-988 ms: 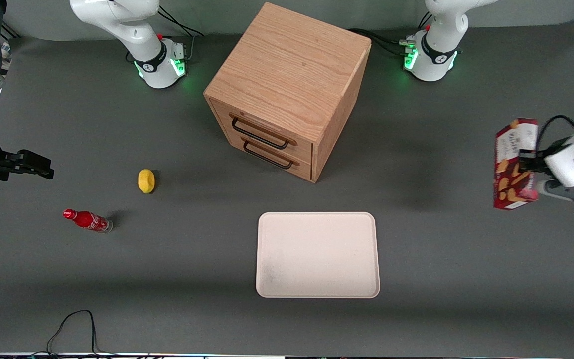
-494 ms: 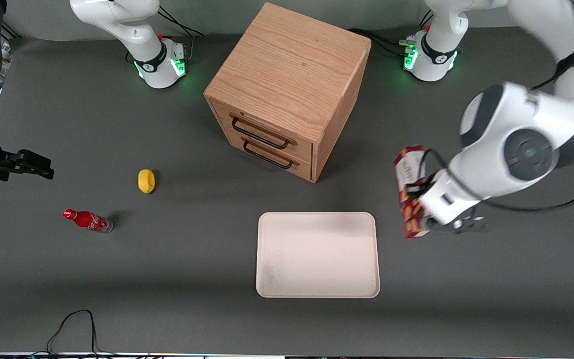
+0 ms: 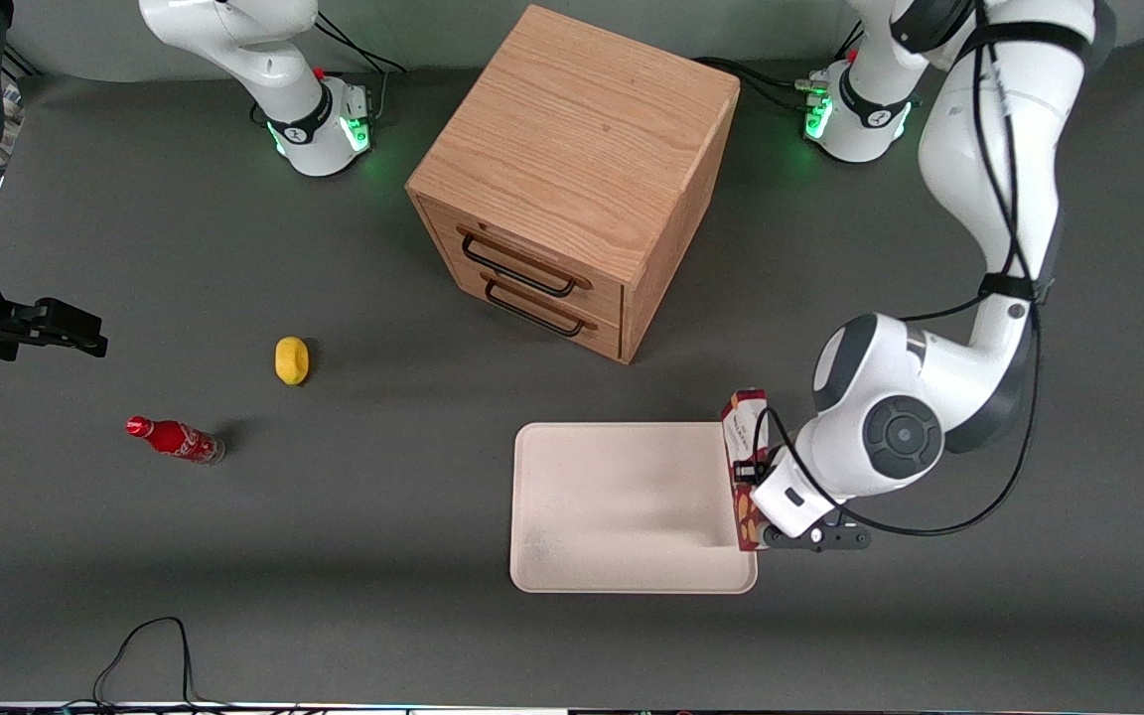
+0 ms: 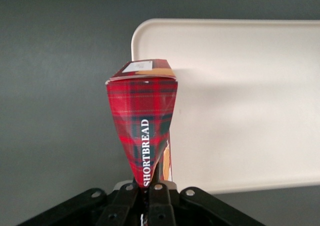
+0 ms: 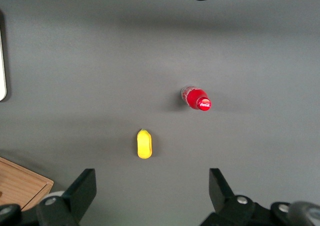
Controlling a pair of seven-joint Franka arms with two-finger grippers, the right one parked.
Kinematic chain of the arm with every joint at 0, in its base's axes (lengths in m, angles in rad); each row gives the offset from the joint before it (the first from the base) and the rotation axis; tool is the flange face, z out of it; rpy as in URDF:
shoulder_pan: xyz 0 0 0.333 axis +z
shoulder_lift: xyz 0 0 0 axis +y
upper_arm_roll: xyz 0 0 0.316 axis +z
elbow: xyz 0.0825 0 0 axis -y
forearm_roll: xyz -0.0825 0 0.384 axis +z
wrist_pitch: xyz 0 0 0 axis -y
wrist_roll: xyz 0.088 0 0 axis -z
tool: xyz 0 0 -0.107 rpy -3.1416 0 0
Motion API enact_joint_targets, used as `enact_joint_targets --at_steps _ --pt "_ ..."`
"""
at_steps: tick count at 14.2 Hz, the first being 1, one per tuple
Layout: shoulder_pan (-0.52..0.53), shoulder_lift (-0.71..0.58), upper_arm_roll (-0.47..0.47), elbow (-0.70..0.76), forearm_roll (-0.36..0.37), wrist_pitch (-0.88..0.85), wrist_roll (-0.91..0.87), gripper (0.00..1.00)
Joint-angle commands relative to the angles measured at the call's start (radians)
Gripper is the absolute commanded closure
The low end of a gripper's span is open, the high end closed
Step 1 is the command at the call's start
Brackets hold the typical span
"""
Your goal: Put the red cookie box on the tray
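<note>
My left gripper [image 3: 753,479] is shut on the red cookie box [image 3: 745,449], a slim dark-red tartan carton held on edge. It hangs above the tray's [image 3: 622,506] edge at the working arm's end. In the left wrist view the box [image 4: 144,117] sticks out from the closed fingers [image 4: 150,198], squeezed narrow where they grip it, with its white label end farthest from the gripper. The cream-white tray [image 4: 250,101] lies beneath and beside it.
A wooden two-drawer cabinet [image 3: 577,179] stands farther from the front camera than the tray. A yellow lemon-like object [image 3: 291,359] and a small red soda bottle [image 3: 175,439] lie toward the parked arm's end of the table.
My left gripper has carried the cookie box from the working arm's end of the table toward the tray and lower, until it hangs over the tray's edge.
</note>
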State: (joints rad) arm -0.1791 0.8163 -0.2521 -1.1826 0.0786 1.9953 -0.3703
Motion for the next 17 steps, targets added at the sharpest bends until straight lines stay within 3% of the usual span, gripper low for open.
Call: enact_joint_targets --at_steps 1,4,5,6,11,17 --pt "-0.065 0.066 0.051 0.078 0.015 0.037 -0.024 1.0" --pt "-0.079 0.086 0.051 0.075 0.015 0.059 -0.062 1.0" --pt "-0.077 0.086 0.054 0.071 0.018 0.074 -0.056 0.38" --pt "-0.082 0.083 0.057 0.058 0.041 0.094 -0.055 0.0" --pt "-0.062 -0.003 0.057 0.025 0.061 0.053 -0.038 0.0" --pt "0.114 -0.455 0.051 -0.322 -0.028 -0.143 0.244 0.0"
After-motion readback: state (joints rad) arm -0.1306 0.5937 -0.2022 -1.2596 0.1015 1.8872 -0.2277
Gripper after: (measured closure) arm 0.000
